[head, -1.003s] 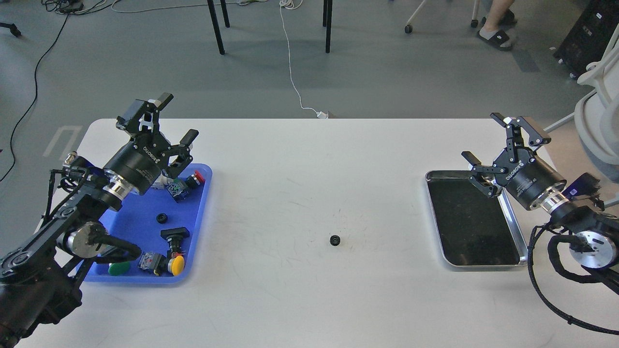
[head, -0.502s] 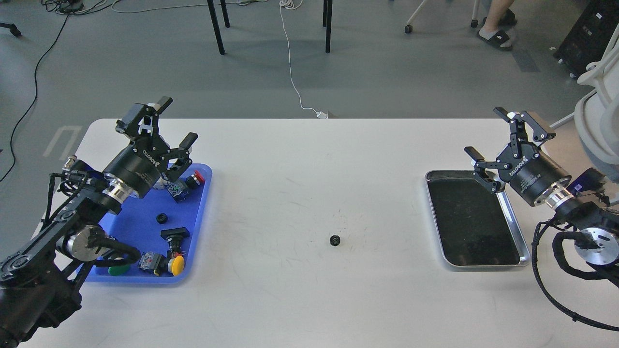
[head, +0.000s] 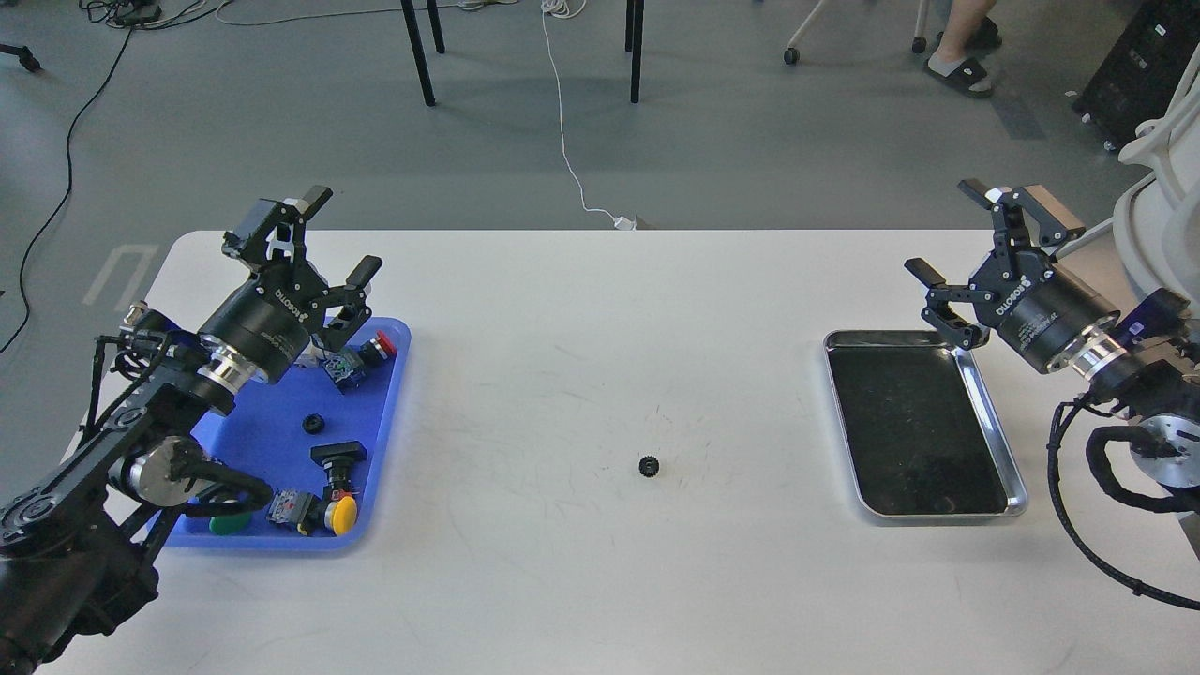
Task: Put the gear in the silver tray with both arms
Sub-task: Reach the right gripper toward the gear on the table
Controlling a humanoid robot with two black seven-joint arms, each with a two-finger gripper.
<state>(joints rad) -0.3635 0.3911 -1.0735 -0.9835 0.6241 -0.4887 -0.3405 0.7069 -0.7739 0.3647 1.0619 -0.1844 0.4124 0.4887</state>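
A small black gear (head: 649, 465) lies on the white table (head: 600, 375), near its middle and toward the front. The silver tray (head: 998, 427) lies at the right with a dark, bare bottom. My right gripper (head: 949, 231) is open and empty, held above the tray's far right corner. My left gripper (head: 345, 231) is open and empty, held above the far end of a blue tray (head: 267, 412) at the left. Both grippers are far from the gear.
The blue tray holds a second small black gear (head: 313, 424), push buttons with red (head: 378, 347), yellow (head: 343, 514) and green (head: 228, 521) caps, and a black switch (head: 337, 454). Chair legs, cables and a seated person's feet are on the floor beyond the table.
My right gripper has drawn back to the right and risen a little, off the tray's far corner. My left gripper has stayed still. The gear has not moved.
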